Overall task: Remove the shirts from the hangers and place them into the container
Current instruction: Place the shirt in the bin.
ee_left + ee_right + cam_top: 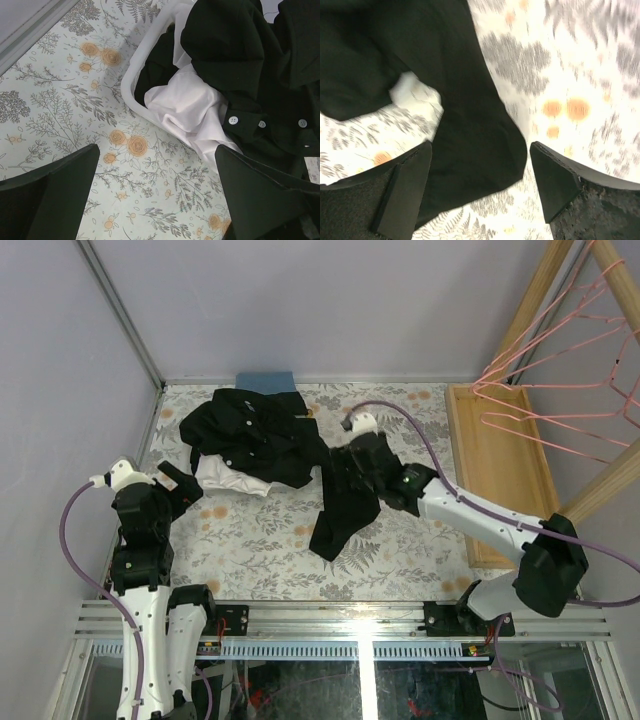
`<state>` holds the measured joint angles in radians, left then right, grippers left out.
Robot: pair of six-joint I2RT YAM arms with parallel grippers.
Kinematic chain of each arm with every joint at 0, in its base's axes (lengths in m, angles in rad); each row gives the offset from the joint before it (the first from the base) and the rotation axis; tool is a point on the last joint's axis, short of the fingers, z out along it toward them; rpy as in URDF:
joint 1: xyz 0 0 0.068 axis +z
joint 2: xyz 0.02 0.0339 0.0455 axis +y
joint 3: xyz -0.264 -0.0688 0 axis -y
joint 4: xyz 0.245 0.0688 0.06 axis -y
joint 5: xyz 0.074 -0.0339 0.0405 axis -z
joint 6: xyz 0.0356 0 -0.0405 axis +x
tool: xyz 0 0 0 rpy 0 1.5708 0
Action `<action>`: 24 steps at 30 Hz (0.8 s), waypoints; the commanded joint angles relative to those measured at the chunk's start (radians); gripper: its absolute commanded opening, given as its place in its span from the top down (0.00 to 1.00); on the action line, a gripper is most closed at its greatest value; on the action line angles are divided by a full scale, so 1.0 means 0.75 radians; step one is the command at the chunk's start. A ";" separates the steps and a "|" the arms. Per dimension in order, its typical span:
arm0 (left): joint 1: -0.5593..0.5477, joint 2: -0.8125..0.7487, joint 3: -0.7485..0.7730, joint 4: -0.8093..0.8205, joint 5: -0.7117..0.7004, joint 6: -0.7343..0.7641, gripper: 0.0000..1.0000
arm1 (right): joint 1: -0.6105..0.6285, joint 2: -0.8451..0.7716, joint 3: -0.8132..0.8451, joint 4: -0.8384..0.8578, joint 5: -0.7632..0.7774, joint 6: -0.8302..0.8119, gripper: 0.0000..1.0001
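Left wrist: shirts (260,65) spill over container (129,75) rim.

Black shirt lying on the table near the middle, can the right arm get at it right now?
Probably yes. The right arm holds its open jaws right over that black shirt, and nothing covers the cloth there.

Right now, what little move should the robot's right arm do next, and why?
Probably lower the right gripper and close its jaws on the soft black shirt beneath it. The jaws stand open just above that cloth. This shirt lies stretched out on the flower-patterned table, not inside the white plastic basket, so it likely needs to be grabbed and pulled over to get in.
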<state>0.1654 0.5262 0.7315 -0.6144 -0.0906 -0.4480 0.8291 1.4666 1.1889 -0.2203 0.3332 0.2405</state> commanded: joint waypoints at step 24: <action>0.007 0.002 -0.023 0.091 0.055 0.002 0.00 | 0.076 0.338 -0.391 0.140 0.053 0.461 0.50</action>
<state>0.1654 0.5282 0.7258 -0.5972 -0.0669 -0.4480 0.8841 1.7214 0.9470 -0.1520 0.2676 0.5755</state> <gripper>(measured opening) 0.997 0.633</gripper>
